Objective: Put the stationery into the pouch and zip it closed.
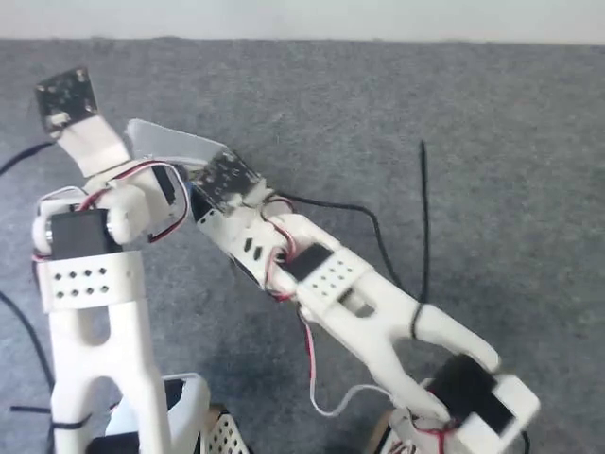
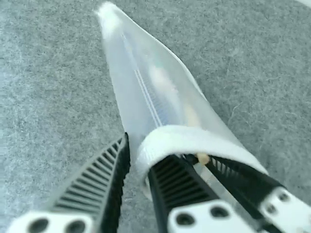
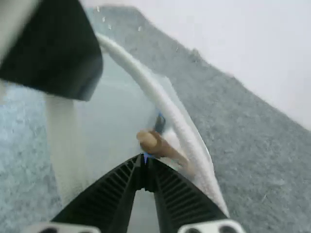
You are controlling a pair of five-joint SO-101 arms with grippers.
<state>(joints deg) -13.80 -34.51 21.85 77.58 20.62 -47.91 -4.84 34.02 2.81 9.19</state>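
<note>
A translucent pouch (image 1: 170, 142) is held up over the far left of the grey mat, with both arms converging on it. In the left wrist view the pouch (image 2: 150, 82) stretches away, and faint pale shapes of stationery (image 2: 165, 90) show through it. My left gripper (image 2: 137, 154) is shut on the pouch's near end, one finger outside the wall and the other under the white zipper band (image 2: 194, 138). My right gripper (image 3: 146, 158) is shut on a thin blue piece of stationery, which has the tan end of a wooden piece beside it. The same blue piece sits at the tip of the right arm's fingers (image 2: 243, 184).
The grey felt mat (image 1: 492, 113) covers the table up to a pale wall at the back. A thin black cable (image 1: 423, 218) runs across the mat to the right of the right arm (image 1: 331, 274). The left arm's body (image 3: 48, 48) looms close to the right wrist camera.
</note>
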